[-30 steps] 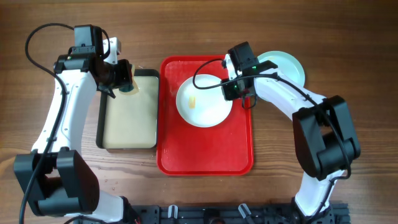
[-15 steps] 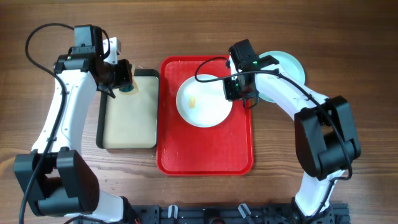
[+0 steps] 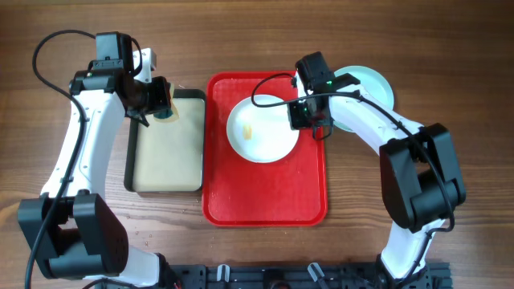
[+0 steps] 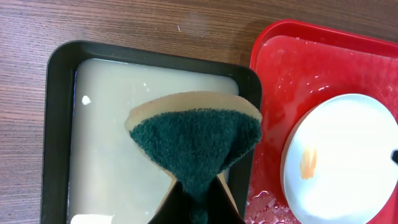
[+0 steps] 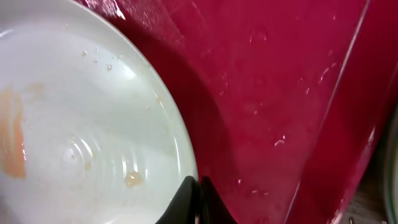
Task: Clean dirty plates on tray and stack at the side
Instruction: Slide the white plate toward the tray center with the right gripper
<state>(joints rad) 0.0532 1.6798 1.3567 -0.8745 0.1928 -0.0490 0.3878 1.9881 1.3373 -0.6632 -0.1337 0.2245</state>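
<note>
Plates sit in two spots: a white plate (image 3: 259, 132) with an orange-yellow smear lies in the upper half of the red tray (image 3: 265, 201) at centre frame, and a pale blue plate (image 3: 371, 87) rests on the wooden bench (image 3: 450, 64) just beyond the tray's upper right corner, partly hidden by the right arm. At the white plate's right rim the right claw (image 5: 198, 190) is pinched together on the edge. At upper left, over the black-rimmed tray (image 4: 59, 124) with its beige inside, the left claw (image 4: 194, 199) is clamped on a folded green sponge (image 4: 196, 140).
</note>
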